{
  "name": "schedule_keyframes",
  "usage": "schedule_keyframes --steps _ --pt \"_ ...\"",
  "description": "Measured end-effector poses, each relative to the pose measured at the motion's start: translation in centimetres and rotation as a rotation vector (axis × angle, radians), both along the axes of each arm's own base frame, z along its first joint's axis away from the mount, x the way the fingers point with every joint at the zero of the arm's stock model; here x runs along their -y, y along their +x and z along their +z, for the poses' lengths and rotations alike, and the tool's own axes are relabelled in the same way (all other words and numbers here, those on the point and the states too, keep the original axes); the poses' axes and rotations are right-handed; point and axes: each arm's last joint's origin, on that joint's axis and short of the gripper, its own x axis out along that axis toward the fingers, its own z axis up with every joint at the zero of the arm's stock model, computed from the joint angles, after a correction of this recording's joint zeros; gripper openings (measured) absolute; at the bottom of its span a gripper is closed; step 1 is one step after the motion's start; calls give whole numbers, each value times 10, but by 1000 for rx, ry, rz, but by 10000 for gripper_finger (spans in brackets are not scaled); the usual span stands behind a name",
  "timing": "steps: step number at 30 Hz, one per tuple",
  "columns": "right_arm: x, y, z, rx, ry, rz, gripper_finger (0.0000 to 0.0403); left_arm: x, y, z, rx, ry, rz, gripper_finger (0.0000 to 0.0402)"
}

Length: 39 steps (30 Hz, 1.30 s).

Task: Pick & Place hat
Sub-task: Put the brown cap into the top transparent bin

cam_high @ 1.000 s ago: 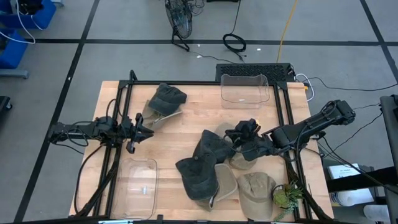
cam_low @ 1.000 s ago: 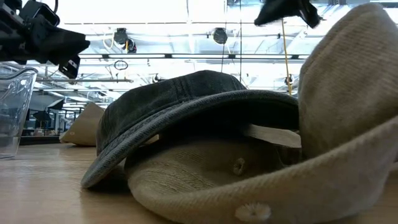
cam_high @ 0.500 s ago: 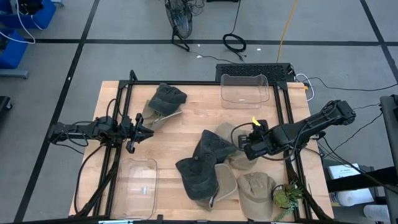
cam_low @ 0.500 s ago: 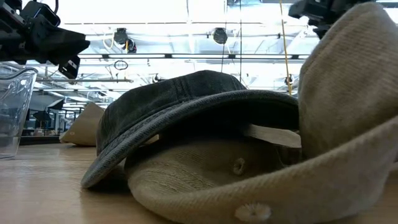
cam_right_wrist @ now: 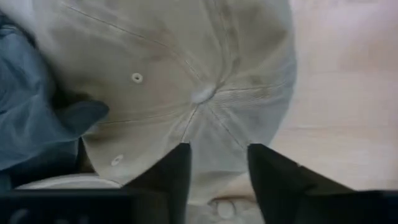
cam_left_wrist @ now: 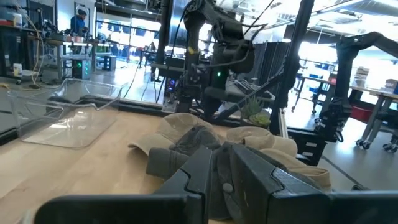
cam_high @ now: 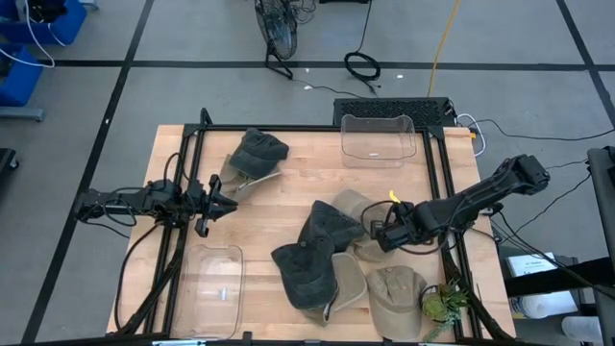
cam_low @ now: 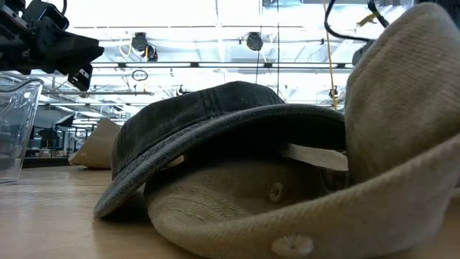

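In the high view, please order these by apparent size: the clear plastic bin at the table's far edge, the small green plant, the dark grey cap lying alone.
1. Clear plastic bin
2. Dark grey cap
3. Small green plant

Bare wood point(cam_high: 288, 197) mid-table passable, piled caps point(cam_high: 332, 255) crowding right front, perhaps overlapping, clear bins point(cam_high: 377, 139) at edges

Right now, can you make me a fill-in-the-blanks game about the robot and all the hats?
1. The right gripper hangs over a hat whose color is ____.
2. That gripper's fingers are ____, with nothing held between them.
3. The clear bins on the table number ____.
4. The little green plant stands at the table's corner on the robot's ____ side.

Missing words: tan; open; two; right
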Motion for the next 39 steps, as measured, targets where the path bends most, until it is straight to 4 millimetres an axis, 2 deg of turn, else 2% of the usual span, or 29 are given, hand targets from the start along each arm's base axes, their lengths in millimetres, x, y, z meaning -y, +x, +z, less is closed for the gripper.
schedule_keyframes --steps 10,14,17,19,22,30,31,36,39 --pt "2 2 -36 152 7 -34 305 0 0 0 -1 0 0 63" --pt "7 -3 -58 204 42 -96 333 0 0 -1 -9 0 0 63" --pt "10 -2 -69 285 73 -114 333 0 0 -1 -9 0 0 63" --pt "12 -3 -72 289 74 -123 317 0 0 -1 -9 0 0 63" --pt "15 -4 -73 274 64 -116 265 0 0 -1 -9 0 3 63" --pt "19 -3 -73 296 3 -37 36 -2 0 -1 -9 -11 54 63" --pt "19 -2 -71 322 -17 -25 20 -2 0 -1 -9 -16 53 63" --pt "22 -4 -55 414 -62 40 22 -2 0 -1 -9 -18 53 63" --pt "23 -8 -42 478 -61 81 10 -2 0 -1 -9 -18 53 63"
